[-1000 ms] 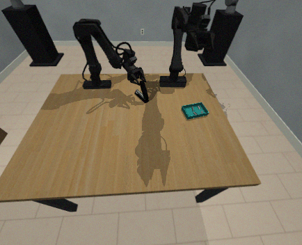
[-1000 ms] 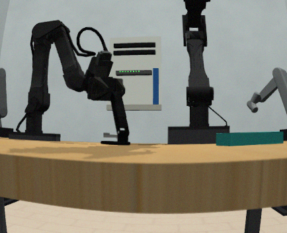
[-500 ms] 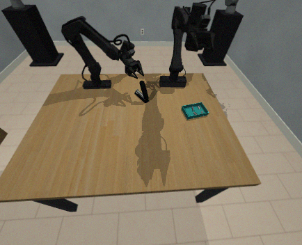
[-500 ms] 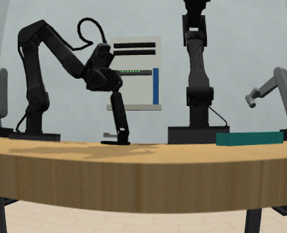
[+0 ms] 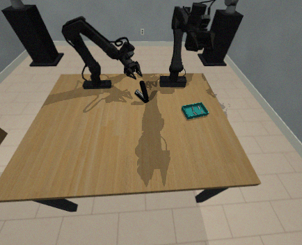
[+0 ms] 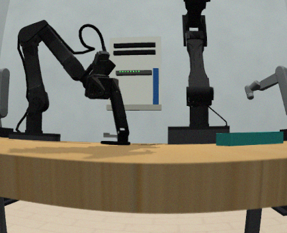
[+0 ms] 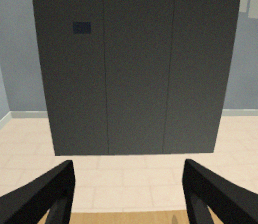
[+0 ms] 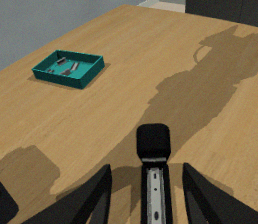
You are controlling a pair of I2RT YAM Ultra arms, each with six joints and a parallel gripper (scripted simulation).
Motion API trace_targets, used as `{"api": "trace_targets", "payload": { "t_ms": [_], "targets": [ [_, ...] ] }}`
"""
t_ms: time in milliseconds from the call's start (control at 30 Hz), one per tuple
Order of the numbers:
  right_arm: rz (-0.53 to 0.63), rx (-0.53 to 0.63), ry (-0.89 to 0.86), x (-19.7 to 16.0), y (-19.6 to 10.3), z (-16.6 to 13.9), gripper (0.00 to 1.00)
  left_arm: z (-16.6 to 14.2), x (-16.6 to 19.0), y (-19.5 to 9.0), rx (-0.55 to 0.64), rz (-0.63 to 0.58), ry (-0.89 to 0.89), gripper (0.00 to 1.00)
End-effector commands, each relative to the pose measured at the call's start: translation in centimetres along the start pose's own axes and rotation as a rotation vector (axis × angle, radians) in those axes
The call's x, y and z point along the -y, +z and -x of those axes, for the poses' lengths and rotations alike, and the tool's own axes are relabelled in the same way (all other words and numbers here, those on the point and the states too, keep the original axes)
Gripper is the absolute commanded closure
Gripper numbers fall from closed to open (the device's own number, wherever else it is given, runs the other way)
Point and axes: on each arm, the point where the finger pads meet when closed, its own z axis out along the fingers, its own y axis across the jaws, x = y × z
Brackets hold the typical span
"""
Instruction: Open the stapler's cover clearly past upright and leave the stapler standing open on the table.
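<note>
The stapler [image 5: 146,99] [image 6: 123,139] [image 8: 155,195] stands on the far part of the surface [image 5: 92,140] [image 6: 137,156] [image 7: 119,218] [image 8: 114,110]. Its cover [image 5: 143,88] [image 6: 120,116] is raised steeply, short of upright, leaning over the base. The right claw [image 5: 138,76] [image 6: 114,81] [image 8: 146,171] is at the cover's upper end, fingers apart, clamped on nothing; contact cannot be confirmed. The left claw [image 5: 203,40] [image 7: 128,170] is raised at far right, fingers apart and unloaded. A teal tray [image 5: 196,116] [image 6: 249,139] [image 8: 59,79] lies right of the stapler, holding small parts.
</note>
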Motion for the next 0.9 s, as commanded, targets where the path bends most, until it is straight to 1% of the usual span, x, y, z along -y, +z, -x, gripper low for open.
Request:
{"api": "trace_targets", "payload": {
  "t_ms": [0, 167, 867],
  "targets": [
    [-0.013, -0.02, -0.037, 0.6, -0.4, -1.2, 0.5, -0.1, 0.0, 0.1, 0.009, -0.006, 0.006, 0.43],
    [-0.013, -0.02, -0.037, 0.6, -0.4, -1.2, 0.5, -0.1, 0.0, 0.1, 0.009, -0.006, 0.006, 0.43],
    [-0.012, -0.016, -0.026, 1.1, 2.5, -1.8, 0.5, -0.1, 0.0, 0.1, 0.009, -0.006, 0.006, 0.43]
  ]
}}
